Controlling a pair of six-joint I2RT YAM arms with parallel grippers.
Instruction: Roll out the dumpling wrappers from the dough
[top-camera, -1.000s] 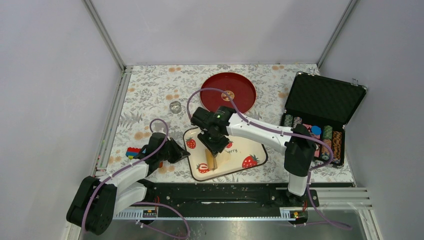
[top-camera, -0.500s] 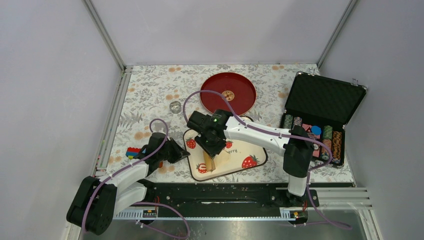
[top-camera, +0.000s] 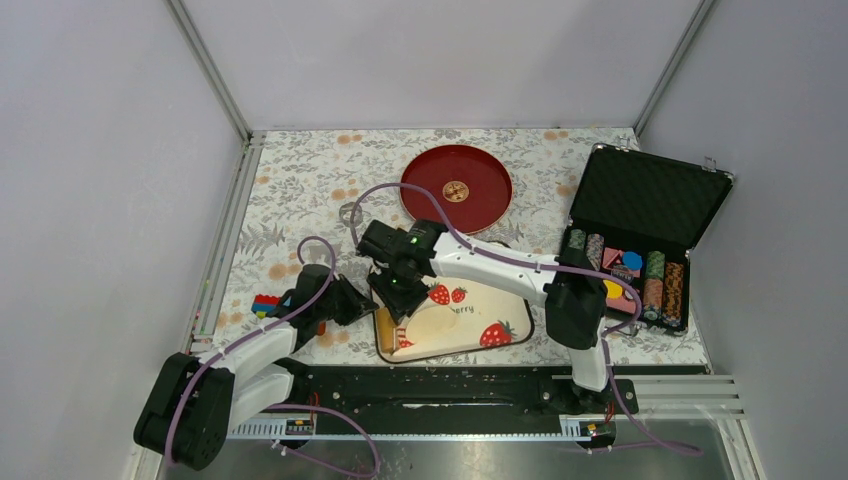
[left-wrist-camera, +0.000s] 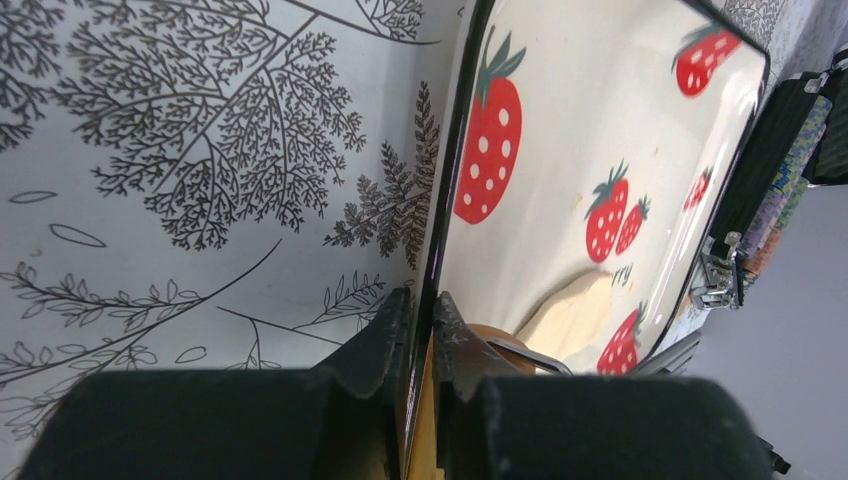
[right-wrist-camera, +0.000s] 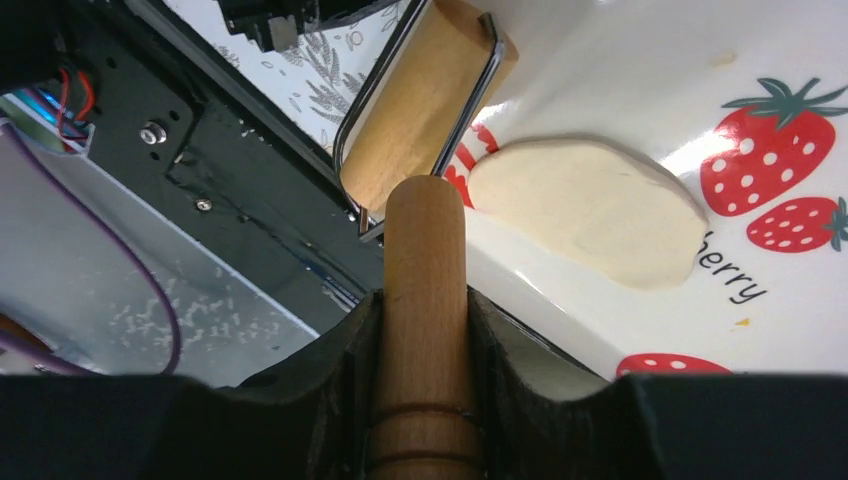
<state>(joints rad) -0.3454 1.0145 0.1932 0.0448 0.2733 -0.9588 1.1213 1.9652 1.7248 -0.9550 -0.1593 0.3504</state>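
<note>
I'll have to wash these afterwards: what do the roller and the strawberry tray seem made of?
Roller: handle and drum look like bare matte wood, tan with faint grain; the thin bracket joining them looks like shiny metal wire. Tray: glossy cream surface with bright highlights and black rim, perhaps enamelled metal or melamine; I cannot tell which.

dough: one off-white patch — flattened thin, smooth matte top
shape: rough oval, edge uneven, one end more pointed
pose: lying flat, long axis slanted in the right wrist view
place: on the white tray, towards its near-left part
neighbours: pointed end just beside the roller — contact unclear; other end near a printed strawberry, apart from it
</note>
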